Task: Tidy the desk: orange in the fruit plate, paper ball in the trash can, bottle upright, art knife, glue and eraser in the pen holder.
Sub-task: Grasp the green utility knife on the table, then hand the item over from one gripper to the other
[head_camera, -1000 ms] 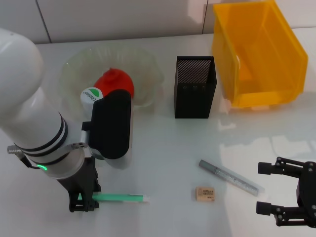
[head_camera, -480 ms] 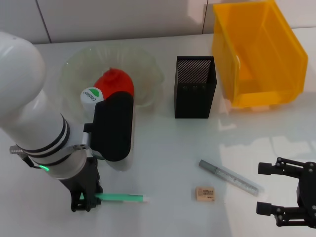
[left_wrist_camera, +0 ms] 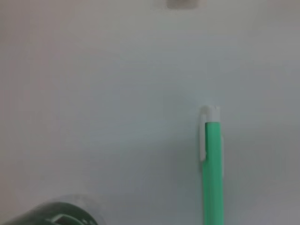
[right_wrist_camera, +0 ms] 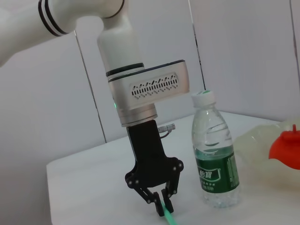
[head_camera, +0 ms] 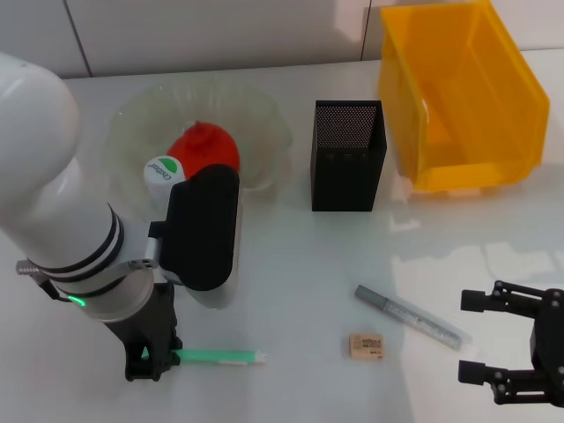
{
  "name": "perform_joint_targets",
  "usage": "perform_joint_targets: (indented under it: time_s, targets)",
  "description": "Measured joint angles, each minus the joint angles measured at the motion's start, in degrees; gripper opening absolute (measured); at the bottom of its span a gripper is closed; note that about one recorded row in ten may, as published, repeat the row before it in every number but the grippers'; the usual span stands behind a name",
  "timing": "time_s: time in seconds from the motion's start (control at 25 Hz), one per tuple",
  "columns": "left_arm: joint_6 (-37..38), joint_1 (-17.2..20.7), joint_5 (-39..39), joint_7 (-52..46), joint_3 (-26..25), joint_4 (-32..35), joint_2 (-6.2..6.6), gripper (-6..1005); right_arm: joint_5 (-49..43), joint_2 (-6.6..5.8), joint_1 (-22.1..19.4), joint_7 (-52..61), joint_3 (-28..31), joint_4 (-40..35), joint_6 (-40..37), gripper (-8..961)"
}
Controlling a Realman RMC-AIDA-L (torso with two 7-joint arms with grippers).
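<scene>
Left gripper (head_camera: 148,359) down at the near-left of the white desk (head_camera: 291,264), fingers pinched on one end of a green glue stick (head_camera: 220,356) that lies flat on the surface; the right wrist view confirms the closed fingertips on the green glue stick. Bottle (right_wrist_camera: 214,157) stands upright just behind that arm, orange (head_camera: 204,146) sits in the fruit plate (head_camera: 256,115), and the pen holder (head_camera: 348,154) stands beside the trash can (head_camera: 458,97). Right gripper (head_camera: 515,357) idle at near-right, jaws spread and empty, with the grey art knife (head_camera: 410,315) and eraser (head_camera: 367,345) lying on the desk between the two arms.
</scene>
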Motion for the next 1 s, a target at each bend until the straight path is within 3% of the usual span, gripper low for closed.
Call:
perform_joint_targets:
  time_s: [0.12,0.28,0.36,0.44,0.56,0.6,0.64,0.68,0.72,0.8,0.84,0.88,0.96,1.0]
  targets:
    - [1.6,0.5,-0.7,0.0,-0.2,2.4,-0.02,95,0.3,-0.03,0.0,0.1,2.0,0.0,-0.6,791]
    - [3.4,1.1,-3.1,0.3,-1.3,5.2,0.01,96,0.8,0.11,0.1,0.1,9.2,0.0,-2.8,790]
    - [5.5,1.8,-6.5,1.2,-4.7,8.5,-0.02,97,1.9,0.08,0.2,0.1,13.8,0.6,-4.5,790]
    - [6.1,2.2,-10.5,1.6,-7.5,9.8,0.00,98,3.5,-0.30,0.2,-0.1,17.9,1.8,-6.5,790]
    - [6.1,2.2,-10.5,1.6,-7.5,9.8,0.00,99,5.8,-1.36,0.3,-1.5,22.9,4.0,-10.9,789]
    - [4.7,3.5,-20.4,4.2,-14.2,10.2,-0.02,99,6.7,-1.71,0.3,-2.2,23.8,4.9,-12.5,789]
    - [2.9,4.8,-26.2,7.0,-16.8,9.0,-0.03,99,7.8,-2.07,0.3,-2.7,24.3,5.8,-13.9,789]
    - [2.9,4.8,-26.2,7.0,-16.8,9.0,-0.03,100,8.7,-2.30,0.3,-2.8,24.0,6.3,-14.4,789]
    - [1.1,5.9,-30.9,9.7,-18.3,7.6,0.01,100,9.5,-2.48,0.2,-3.0,23.5,6.6,-14.7,789]
    - [1.1,5.9,-30.9,9.7,-18.3,7.6,0.01,101,10.3,-2.58,0.4,-3.0,22.1,6.7,-14.7,788]
    - [-3.9,8.5,-42.1,17.3,-19.9,2.3,0.06,101,10.3,-2.58,0.6,-3.1,21.4,6.7,-14.7,788]
    - [-5.8,9.4,-46.7,21.5,-19.9,-1.5,0.03,101,10.3,-2.51,1.0,-3.1,21.0,6.7,-14.7,788]
    - [-5.8,9.4,-46.7,21.5,-19.9,-1.5,0.03,102,10.3,-2.30,1.7,-3.1,19.9,6.8,-14.7,788]
    - [-7.2,10.1,-50.5,25.5,-19.9,-4.7,0.01,102,10.3,-2.19,2.1,-3.1,19.3,6.8,-14.7,788]
